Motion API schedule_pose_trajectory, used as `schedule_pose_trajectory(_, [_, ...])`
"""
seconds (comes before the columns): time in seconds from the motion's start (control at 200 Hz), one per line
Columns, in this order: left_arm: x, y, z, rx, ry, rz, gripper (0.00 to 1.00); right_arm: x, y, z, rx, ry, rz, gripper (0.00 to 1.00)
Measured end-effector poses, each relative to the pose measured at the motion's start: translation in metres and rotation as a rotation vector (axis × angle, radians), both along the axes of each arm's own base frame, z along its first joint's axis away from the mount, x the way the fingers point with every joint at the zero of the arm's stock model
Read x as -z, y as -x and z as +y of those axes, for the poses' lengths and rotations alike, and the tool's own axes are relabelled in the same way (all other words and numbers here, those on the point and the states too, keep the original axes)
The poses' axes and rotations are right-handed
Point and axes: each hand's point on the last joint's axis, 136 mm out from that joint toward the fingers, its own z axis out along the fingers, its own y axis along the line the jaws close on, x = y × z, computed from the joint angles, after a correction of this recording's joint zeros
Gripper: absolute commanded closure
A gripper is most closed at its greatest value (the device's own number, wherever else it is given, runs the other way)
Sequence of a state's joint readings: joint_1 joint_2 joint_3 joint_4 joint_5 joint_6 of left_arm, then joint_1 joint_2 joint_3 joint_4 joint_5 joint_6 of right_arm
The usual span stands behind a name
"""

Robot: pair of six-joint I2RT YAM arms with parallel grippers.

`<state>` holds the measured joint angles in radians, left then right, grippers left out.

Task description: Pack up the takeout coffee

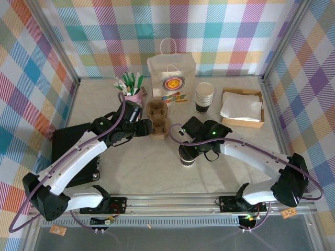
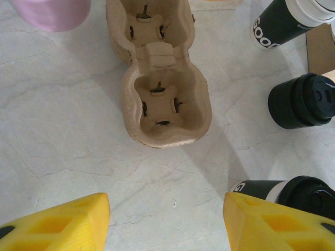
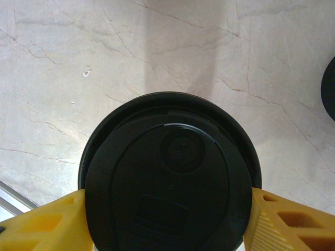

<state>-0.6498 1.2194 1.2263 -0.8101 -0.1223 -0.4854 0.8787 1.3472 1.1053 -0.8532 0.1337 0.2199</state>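
We saw yellow fingers (image 3: pixel 47 225) on the right gripper (image 3: pixel 167 222) flanking the takeout coffee's (image 3: pixel 170 178) black lid. The cup carrier (image 2: pixel 159 83) was tan cardboard, the tabletop (image 2: pixel 63 130) pale marbled cream, the pen cup (image 1: pixel 135 96) pink, and the walls (image 1: pixel 220 31) plaid — blue, purple, orange and green.

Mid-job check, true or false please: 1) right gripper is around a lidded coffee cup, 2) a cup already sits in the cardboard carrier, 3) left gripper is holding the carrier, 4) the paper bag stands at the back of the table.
1) True: the right gripper has its fingers either side of the lidded coffee cup.
2) False: both pockets of the cardboard carrier are empty.
3) False: the left gripper is open, short of the carrier.
4) True: the paper bag stands upright at the back.
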Motion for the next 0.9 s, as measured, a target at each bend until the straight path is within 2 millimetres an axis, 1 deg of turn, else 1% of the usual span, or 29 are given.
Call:
schedule_pose_trajectory(0.335, [0.0, 0.0, 0.0, 0.0, 0.0, 0.0, 0.41, 0.0003, 0.0019, 0.0014, -0.005, -0.007, 0.011, 0.42])
schedule_pose_trajectory(0.74, [-0.0021, 0.0019, 0.0015, 0.0, 0.005, -0.007, 0.41, 0.0021, 0.0051, 0.0018, -0.014, -0.001, 0.015, 0.36])
schedule_pose_trajectory(0.9, [-0.0011, 0.0024, 0.0019, 0.0, 0.003, -0.005, 0.41, 0.0021, 0.0057, 0.0022, -0.016, 0.001, 0.013, 0.38])
